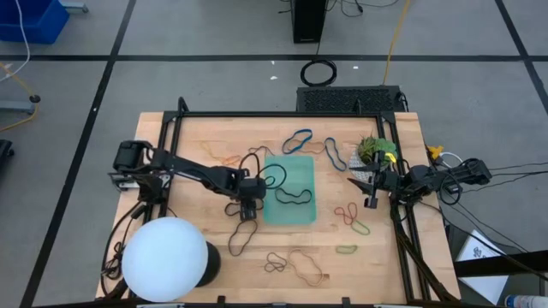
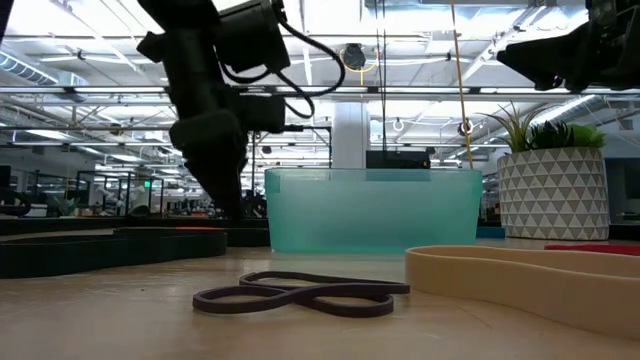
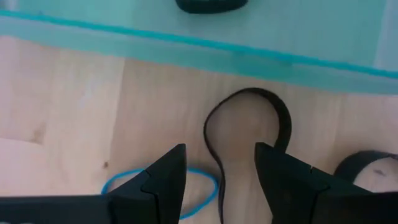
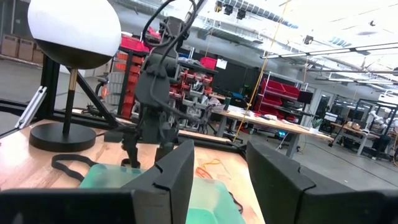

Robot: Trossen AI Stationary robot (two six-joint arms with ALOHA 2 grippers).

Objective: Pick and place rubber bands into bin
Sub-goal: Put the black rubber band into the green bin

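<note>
The left pincer point(image 1: 247, 208) hangs low over the desk point(image 1: 394, 257) just beside the bin's point(image 1: 288, 211) left wall, fingers spread and empty, straddling a black band point(image 3: 273, 115). The right pincer point(image 1: 372, 202) waits near the right edge, open and empty. One black band lies in the bin; other bands point(image 1: 352, 219) are scattered around it.

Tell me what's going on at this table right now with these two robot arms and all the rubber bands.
The left gripper is down at the wooden table, beside the teal bin's left edge, its fingers open over a black rubber band lying on the wood. Nothing is held yet. One black band already lies in the bin. Many more rubber bands in several colours are scattered around the table. The right gripper waits, open and empty, to the bin's right, near a small potted plant. A white globe lamp stands at the near left corner.
</note>
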